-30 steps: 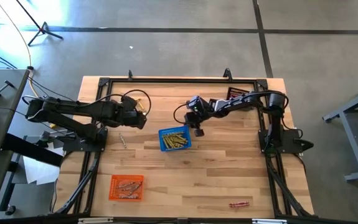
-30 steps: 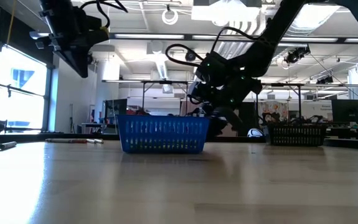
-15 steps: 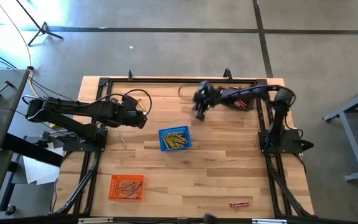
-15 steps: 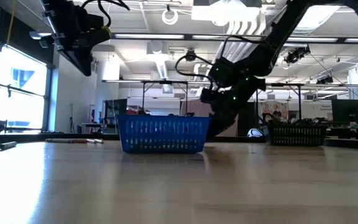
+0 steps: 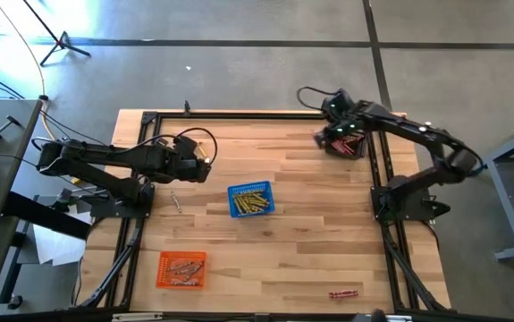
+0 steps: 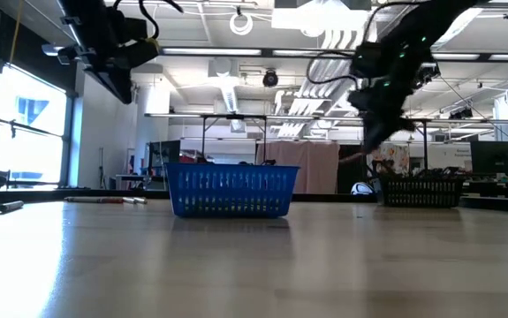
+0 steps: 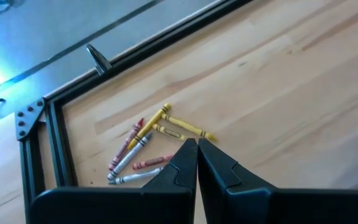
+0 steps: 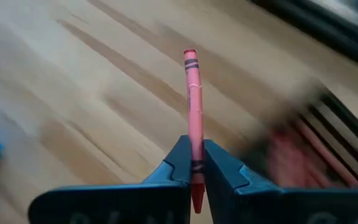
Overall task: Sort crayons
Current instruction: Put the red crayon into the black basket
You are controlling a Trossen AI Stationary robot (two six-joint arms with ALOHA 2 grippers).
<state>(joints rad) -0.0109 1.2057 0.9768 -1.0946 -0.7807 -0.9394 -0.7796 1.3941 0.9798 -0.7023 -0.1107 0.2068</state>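
Where the camera looks straight down, the right pincer (image 5: 331, 136) sits over the dark basket (image 5: 348, 143) at the far right corner of the table (image 5: 310, 233), while the left pincer (image 5: 205, 170) waits above bare wood to the left of the blue basket (image 5: 251, 199), which holds yellow crayons; an orange basket (image 5: 182, 268) lies near the front left, a stray red crayon (image 5: 345, 292) at the front edge, and a small pale stick (too small to name) lies between the left arm and the blue basket. From table height, the right pincer hangs well above the dark basket's rim. Past the left wrist, the pincer's fingers are pressed together on nothing, and a loose cluster of crayons (image 7: 147, 146) lies by the black frame corner. Past the right wrist, the pincer is pinching a red crayon (image 8: 193, 106) upright, with reddish sticks blurred in the dark basket just beyond. I'd say the drop wants the tip brought low inside the basket walls before letting go, since the frame rail and table edge lie just beside it. Open wood towards the middle gives room to withdraw.
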